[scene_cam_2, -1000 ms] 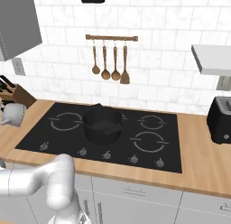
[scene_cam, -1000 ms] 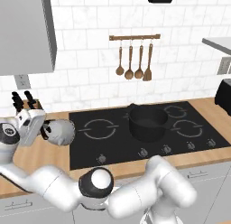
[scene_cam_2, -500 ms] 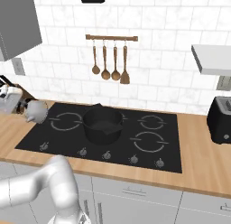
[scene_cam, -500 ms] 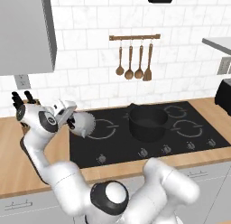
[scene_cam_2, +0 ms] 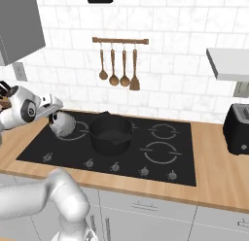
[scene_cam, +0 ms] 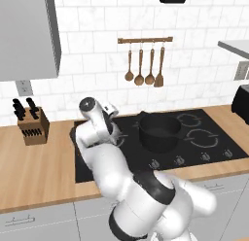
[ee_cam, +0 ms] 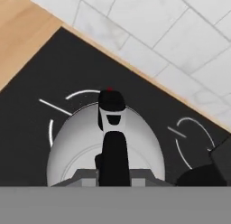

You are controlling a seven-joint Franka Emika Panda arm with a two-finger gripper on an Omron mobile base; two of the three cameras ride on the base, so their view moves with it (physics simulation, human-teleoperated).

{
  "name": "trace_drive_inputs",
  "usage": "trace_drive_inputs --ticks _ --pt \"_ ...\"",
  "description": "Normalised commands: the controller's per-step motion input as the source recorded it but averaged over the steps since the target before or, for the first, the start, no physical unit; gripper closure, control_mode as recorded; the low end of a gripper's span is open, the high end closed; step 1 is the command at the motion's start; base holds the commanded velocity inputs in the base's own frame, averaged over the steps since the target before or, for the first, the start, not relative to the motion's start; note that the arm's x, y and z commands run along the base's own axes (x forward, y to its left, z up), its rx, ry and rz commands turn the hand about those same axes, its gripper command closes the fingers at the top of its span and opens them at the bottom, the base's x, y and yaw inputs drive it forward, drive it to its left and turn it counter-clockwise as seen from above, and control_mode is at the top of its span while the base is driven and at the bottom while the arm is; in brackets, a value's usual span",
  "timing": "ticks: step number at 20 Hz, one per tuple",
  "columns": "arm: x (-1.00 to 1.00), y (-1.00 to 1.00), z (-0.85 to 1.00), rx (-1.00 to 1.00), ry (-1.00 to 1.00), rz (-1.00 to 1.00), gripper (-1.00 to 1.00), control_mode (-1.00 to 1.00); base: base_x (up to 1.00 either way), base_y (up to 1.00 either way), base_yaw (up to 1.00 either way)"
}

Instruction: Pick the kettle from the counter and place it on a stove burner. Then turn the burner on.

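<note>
One kettle (scene_cam_2: 62,124) hangs in the claw (ee_cam: 113,166) above the black glass cooktop (scene_cam_2: 160,157), over its rear left area. In the hand view the dark handle (ee_cam: 113,151) runs from the black knob (ee_cam: 111,101) down to 6 o'clock, where the claw meets it. The claw appears clamped on that handle, though the fingertips themselves are hidden behind it.

In the same view a grey ring, the stove burner (ee_cam: 52,126), curves out from under the silvery dome at 9 to 11 o'clock, with a tick mark at 10 o'clock. The kettle's body covers most of the ring, so it looks roughly centred, perhaps a shade toward 3 o'clock of the ring's middle. A smaller ring (ee_cam: 194,137) lies at 3 o'clock, and the black pot (scene_cam_2: 111,133) stands just beside the kettle in the right base view.

The step in hand is setting the kettle down. To do it well, I would lower it straight, keeping the base level so it lands flat rather than on an edge. A small nudge toward 9 o'clock in the hand view would centre it better. Keep clear of the pot's rim on the way down. Release only once the base rests on the glass. The knobs (scene_cam_2: 115,166) along the front edge, next to the wooden surface (scene_cam_2: 219,181), come afterwards.
</note>
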Motion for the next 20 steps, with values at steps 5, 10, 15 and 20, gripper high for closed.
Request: trace_drive_inputs --ticks 5,10,15,20 --pt "0.44 -0.07 0.02 0.03 0.28 0.0 1.0 -1.0 0.0 0.0 0.0" --pt "0.24 0.0 -0.01 0.06 0.01 0.0 1.0 -1.0 0.0 0.0 0.0" --pt "0.12 0.0 0.0 0.12 0.03 0.0 1.0 -1.0 0.0 0.0 0.0" --pt "0.36 0.0 0.0 0.0 0.0 0.0 1.0 -1.0 0.0 0.0 0.0"
